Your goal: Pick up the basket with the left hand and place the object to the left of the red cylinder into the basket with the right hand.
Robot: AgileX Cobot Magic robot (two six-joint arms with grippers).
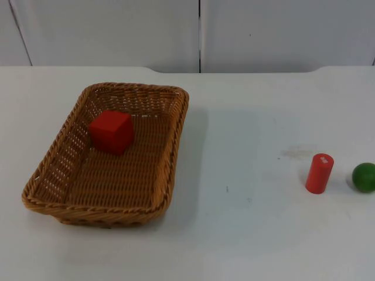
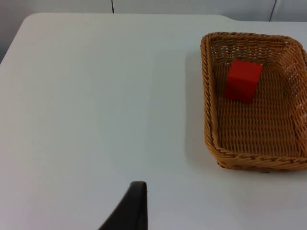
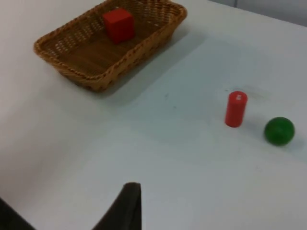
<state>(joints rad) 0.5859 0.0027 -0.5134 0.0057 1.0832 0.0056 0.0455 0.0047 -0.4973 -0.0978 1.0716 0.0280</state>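
Top view: red cube (image 1: pixel 112 132) lies inside basket (image 1: pixel 106 153), well apart from red cylinder (image 1: pixel 319 173); hand states cannot be told.

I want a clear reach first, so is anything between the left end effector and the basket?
Nothing visible is. In the left wrist view, bare white table lies between the end effector's fingertip and the basket, which holds the red cube.

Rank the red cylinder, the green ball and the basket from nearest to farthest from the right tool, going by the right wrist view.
Measured from the right tool's fingertip:
1. Red cylinder, standing on the bare table past the fingertip.
2. Green ball, just beyond the cylinder, on its far side from the basket.
3. Basket, far across the table, with the red cube inside it.
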